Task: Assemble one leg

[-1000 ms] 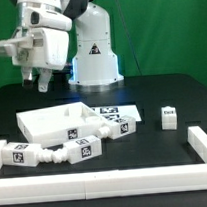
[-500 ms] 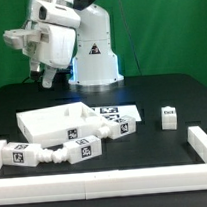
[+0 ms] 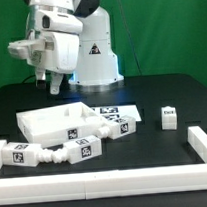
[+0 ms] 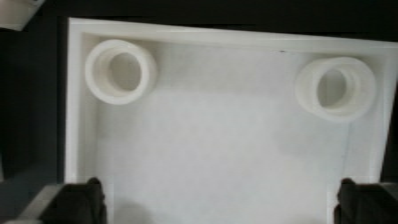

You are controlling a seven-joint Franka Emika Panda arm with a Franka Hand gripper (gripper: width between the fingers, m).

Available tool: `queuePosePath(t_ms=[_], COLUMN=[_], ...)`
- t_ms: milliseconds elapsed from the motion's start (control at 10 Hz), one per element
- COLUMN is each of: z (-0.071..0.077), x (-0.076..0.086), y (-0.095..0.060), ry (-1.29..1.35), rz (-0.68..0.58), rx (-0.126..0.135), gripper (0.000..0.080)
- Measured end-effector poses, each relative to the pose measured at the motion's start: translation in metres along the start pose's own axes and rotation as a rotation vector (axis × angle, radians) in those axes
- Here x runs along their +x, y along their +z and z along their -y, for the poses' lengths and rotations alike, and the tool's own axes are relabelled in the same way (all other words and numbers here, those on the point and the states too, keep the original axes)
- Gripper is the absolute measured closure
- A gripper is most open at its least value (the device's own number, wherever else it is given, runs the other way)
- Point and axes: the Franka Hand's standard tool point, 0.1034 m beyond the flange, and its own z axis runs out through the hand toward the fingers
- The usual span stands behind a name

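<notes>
At the exterior view's left, near the front of the black table [image 3: 181, 91], short chunky white plastic legs [image 3: 83, 148] with black-and-white square tags lie in a row. They sit just in front of the large square white tray-like panel [image 3: 53, 120]. The arm's two-finger gripper [image 3: 47, 85] hangs in the air over the far part of that panel, above and behind the row of legs and well apart from it. In the wrist view its dark fingers [image 4: 80, 203] stand wide apart with nothing between them, and a round white socket [image 4: 121, 70] of the panel shows below. Right of the panel lies the marker board [image 3: 120, 112]. Farther right a lone leg [image 3: 170, 117] of the same kind stands by itself, well apart from the gripper.
</notes>
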Motion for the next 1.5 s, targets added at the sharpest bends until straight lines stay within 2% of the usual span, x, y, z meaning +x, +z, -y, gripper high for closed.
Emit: queuePosePath(t_ms=[100, 300, 500, 1100, 1300, 1500], z=[0.002, 0.016, 0.024, 0.021, 0.044, 0.057], x=[0.002, 0.021, 0.031, 0.027, 0.021, 0.02], y=[0.002, 0.0, -0.008, -0.008, 0.005, 0.012], ry=[0.004, 0.065, 0.112, 0.12, 0.14, 0.161], rz=[-0.004, -0.019, -0.007, -0.004, -0.016, -0.022], rx=[0.005, 0.024, 0.062, 0.065, 0.12, 0.159], gripper=[0.015, 0.015, 0.015, 0.015, 0.015, 0.015])
